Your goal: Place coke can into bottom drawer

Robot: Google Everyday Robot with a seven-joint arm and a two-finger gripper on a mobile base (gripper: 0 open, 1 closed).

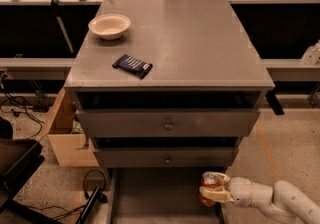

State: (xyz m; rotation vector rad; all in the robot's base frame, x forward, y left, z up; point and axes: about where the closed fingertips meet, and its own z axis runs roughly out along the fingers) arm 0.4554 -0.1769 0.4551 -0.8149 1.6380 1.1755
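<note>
The hand (212, 196) is gripping the coke can (211, 183) upright over the right wall of the open bottom drawer (160, 197); next it likely needs carrying inward and lowering before releasing
</note>
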